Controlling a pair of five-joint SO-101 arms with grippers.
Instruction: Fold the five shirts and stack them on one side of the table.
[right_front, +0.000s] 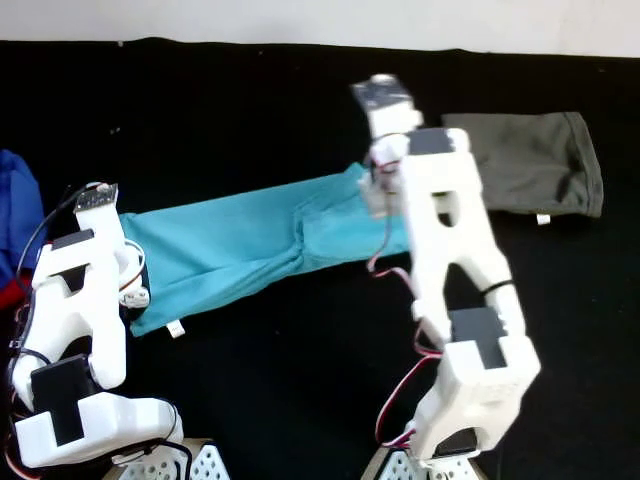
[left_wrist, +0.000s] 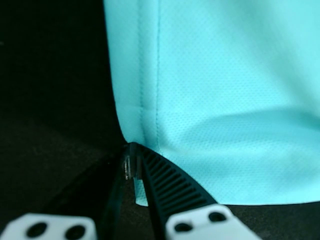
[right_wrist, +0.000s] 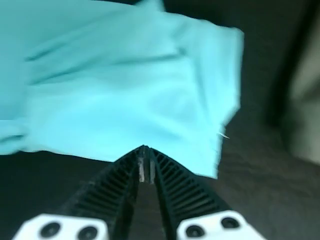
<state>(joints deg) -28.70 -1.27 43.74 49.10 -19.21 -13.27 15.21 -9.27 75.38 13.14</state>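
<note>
- The left gripper (left_wrist: 131, 159) is clamping down on the hemmed corner of the teal shirt (left_wrist: 225, 100). A sliver of teal is poking out between the ribbed fingers (left_wrist: 170, 185), but they're hiding how much cloth is really in there.
- The right gripper (right_wrist: 145, 162) is closed too, with its tips in the air above the shirt. It isn't holding any fabric.
- From the high view, the shirt (right_front: 240, 245) is lying stretched out long across the middle of the black tabletop (right_front: 300, 390), bunching up around its middle.
- The end of the shirt by the right arm is disappearing behind that arm's white upper section, so the view is getting blocked there.
- The left arm's wrist is likewise covering the corner at the other end.
- A small white tag (right_front: 176, 328) is sticking out by the near edge of the shirt at the left arm's end.
- A folded grey shirt (right_front: 530, 165) is sitting at the far right, just past the right arm and apart from the teal one.
- A blue garment (right_front: 18, 210) is getting cut off by the picture's left edge, with a bit of red under it. Can't tell what shape it's in.
</note>
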